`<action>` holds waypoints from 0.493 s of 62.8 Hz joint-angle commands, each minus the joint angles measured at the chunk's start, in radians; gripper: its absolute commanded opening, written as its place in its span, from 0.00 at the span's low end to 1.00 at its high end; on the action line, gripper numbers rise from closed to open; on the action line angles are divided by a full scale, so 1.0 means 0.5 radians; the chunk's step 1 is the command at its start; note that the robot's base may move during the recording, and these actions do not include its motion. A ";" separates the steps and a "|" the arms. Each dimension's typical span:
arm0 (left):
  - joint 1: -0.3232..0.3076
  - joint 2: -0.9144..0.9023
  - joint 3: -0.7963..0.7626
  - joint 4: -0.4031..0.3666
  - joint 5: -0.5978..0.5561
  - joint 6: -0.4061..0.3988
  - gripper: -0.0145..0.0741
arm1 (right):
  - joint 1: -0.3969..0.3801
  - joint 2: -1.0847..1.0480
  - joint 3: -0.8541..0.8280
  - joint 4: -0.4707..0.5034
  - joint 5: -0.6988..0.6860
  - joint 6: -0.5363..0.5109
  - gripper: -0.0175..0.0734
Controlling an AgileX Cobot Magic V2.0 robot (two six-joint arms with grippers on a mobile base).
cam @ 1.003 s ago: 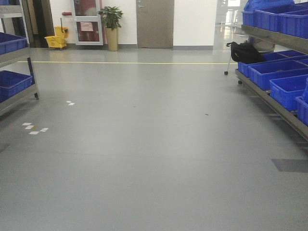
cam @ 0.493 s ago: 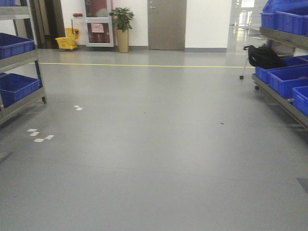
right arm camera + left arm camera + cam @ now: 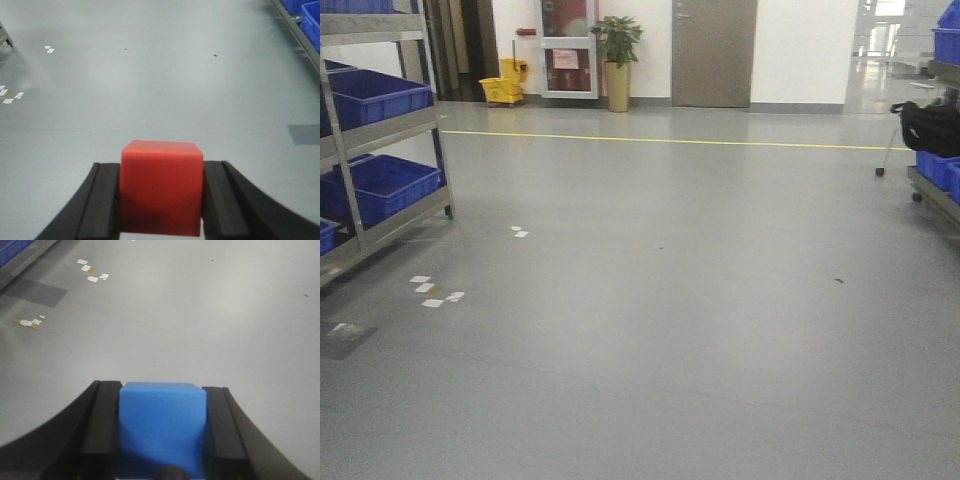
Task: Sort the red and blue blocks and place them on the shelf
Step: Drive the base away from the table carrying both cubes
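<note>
Clamping shut, left fingers [image 3: 105,432] hold the blue block [image 3: 162,430], right fingers [image 3: 102,200] the red block [image 3: 161,192]. Base jolts could shake either loose before the shelf [image 3: 370,28].

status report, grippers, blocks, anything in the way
Both loaded: left gripper shut on blue block, right gripper shut on red block. Nearest shelf ahead left, not yet reached. No obstacle on floor between.

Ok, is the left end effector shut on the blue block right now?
Shut on it. On the left end effector, both black fingers press flush against the sides of the blue block.
</note>
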 commanded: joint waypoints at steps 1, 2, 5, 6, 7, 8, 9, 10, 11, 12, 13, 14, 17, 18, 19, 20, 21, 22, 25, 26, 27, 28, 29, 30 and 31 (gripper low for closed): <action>0.002 0.006 -0.062 0.013 -0.149 -0.014 0.30 | -0.014 0.015 -0.062 -0.014 -0.154 -0.016 0.25; 0.002 0.006 -0.062 0.013 -0.149 -0.014 0.30 | -0.014 0.015 -0.062 -0.014 -0.154 -0.016 0.25; 0.002 0.006 -0.062 0.013 -0.149 -0.014 0.30 | -0.014 0.015 -0.062 -0.014 -0.154 -0.016 0.25; 0.002 0.006 -0.062 0.013 -0.149 -0.014 0.30 | -0.014 0.015 -0.062 -0.014 -0.154 -0.016 0.25; 0.002 0.006 -0.062 0.013 -0.149 -0.014 0.30 | -0.014 0.015 -0.062 -0.014 -0.154 -0.016 0.25; 0.002 0.006 -0.062 0.013 -0.149 -0.014 0.30 | -0.014 0.015 -0.062 -0.014 -0.154 -0.016 0.25; 0.002 0.006 -0.062 0.013 -0.149 -0.014 0.30 | -0.014 0.015 -0.062 -0.014 -0.154 -0.016 0.25; 0.002 0.006 -0.062 0.013 -0.149 -0.014 0.30 | -0.014 0.015 -0.062 -0.014 -0.154 -0.016 0.25; 0.002 0.006 -0.062 0.013 -0.149 -0.014 0.30 | -0.014 0.015 -0.062 -0.014 -0.154 -0.016 0.25; 0.002 0.006 -0.062 0.013 -0.149 -0.014 0.30 | -0.014 0.015 -0.062 -0.014 -0.154 -0.016 0.25; 0.002 0.006 -0.062 0.013 -0.149 -0.014 0.30 | -0.014 0.015 -0.062 -0.014 -0.154 -0.016 0.25; 0.002 0.006 -0.062 0.013 -0.149 -0.014 0.30 | -0.014 0.015 -0.062 -0.014 -0.154 -0.016 0.25; 0.002 0.006 -0.062 0.013 -0.149 -0.014 0.30 | -0.014 0.015 -0.062 -0.014 -0.154 -0.016 0.25; 0.002 0.006 -0.062 0.013 -0.149 -0.014 0.30 | -0.014 0.015 -0.062 -0.014 -0.154 -0.016 0.25; 0.002 0.006 -0.062 0.013 -0.149 -0.014 0.30 | -0.014 0.015 -0.062 -0.014 -0.154 -0.016 0.25; 0.002 0.006 -0.062 0.013 -0.149 -0.014 0.30 | -0.014 0.015 -0.062 -0.014 -0.154 -0.016 0.25; 0.002 0.006 -0.062 0.013 -0.149 -0.014 0.30 | -0.014 0.015 -0.062 -0.014 -0.154 -0.016 0.25; 0.002 0.006 -0.062 0.013 -0.149 -0.014 0.30 | -0.014 0.015 -0.062 -0.014 -0.154 -0.016 0.25; 0.002 0.006 -0.062 0.013 -0.149 -0.014 0.30 | -0.014 0.015 -0.062 -0.014 -0.154 -0.016 0.25; 0.002 0.006 -0.062 0.013 -0.149 -0.014 0.30 | -0.014 0.015 -0.062 -0.014 -0.154 -0.016 0.25; 0.002 0.006 -0.062 0.013 -0.149 -0.014 0.30 | -0.014 0.015 -0.062 -0.014 -0.154 -0.016 0.25; 0.002 0.006 -0.062 0.013 -0.149 -0.014 0.30 | -0.014 0.015 -0.062 -0.014 -0.154 -0.016 0.25; 0.002 0.006 -0.062 0.013 -0.149 -0.014 0.30 | -0.014 0.015 -0.062 -0.014 -0.154 -0.016 0.25; 0.002 0.006 -0.062 0.013 -0.149 -0.014 0.30 | -0.014 0.015 -0.062 -0.014 -0.154 -0.016 0.25; 0.002 0.006 -0.062 0.013 -0.149 -0.014 0.30 | -0.014 0.015 -0.062 -0.014 -0.154 -0.016 0.25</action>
